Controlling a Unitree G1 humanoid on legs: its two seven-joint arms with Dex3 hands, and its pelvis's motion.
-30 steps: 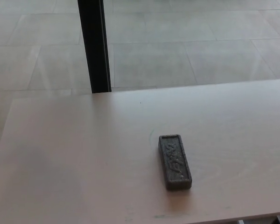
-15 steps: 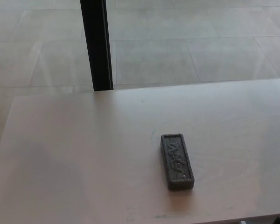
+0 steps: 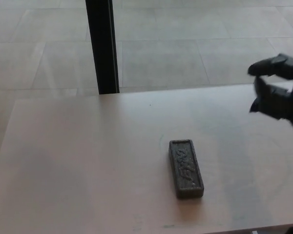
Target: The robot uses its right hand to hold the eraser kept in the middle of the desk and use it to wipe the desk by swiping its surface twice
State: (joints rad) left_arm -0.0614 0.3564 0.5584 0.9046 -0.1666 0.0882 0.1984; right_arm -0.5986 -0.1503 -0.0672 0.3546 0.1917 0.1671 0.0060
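A dark grey rectangular eraser lies flat on the pale wooden desk, a little right of the middle, its long side running toward me. My right hand hangs at the right edge of the head view, above the desk and well up and to the right of the eraser. Its black fingers are nearly closed and hold nothing. My left hand does not show.
A black vertical post stands behind the desk's far edge, left of centre. Pale tiled floor lies beyond. The desk's left edge runs at about and its near edge along the bottom of the picture.
My right hand has come into view from the right, above the desk. The eraser has stayed where it was; the camera shifted slightly.
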